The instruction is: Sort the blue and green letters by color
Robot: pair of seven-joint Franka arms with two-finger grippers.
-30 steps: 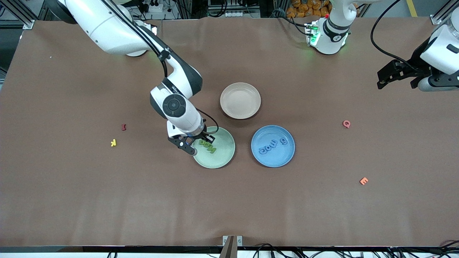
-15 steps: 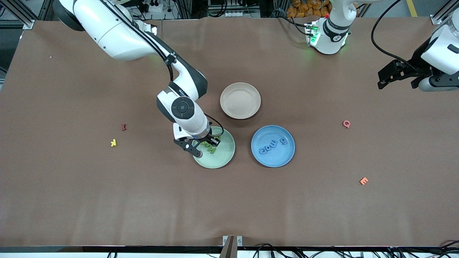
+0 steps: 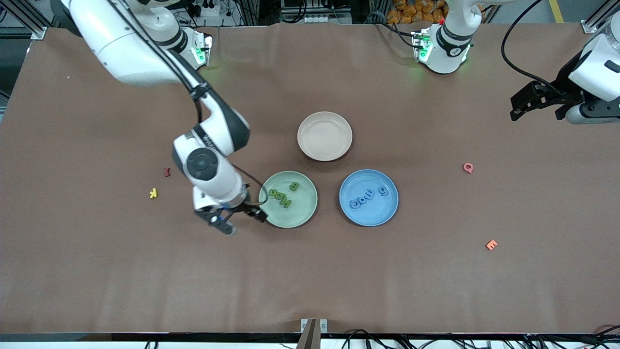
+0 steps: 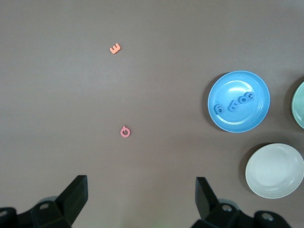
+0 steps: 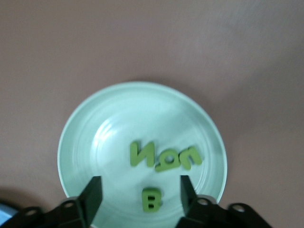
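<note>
Brown table lies under me. My right gripper gapes empty beside the green plate holding four green letters. My left gripper waits open.

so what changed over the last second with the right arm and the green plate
The right gripper let go of a green letter B, now lying in the pale green plate beside three other green letters, then drew back off the plate's edge, fingers open. The left gripper, blue plate and stray letters stayed put.

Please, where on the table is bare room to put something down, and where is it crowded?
Bare: the brown table nearer the front camera than the green plate and blue plate; also the beige plate. Crowded: both coloured plates hold letters, and the open right gripper hovers beside the green plate.
</note>
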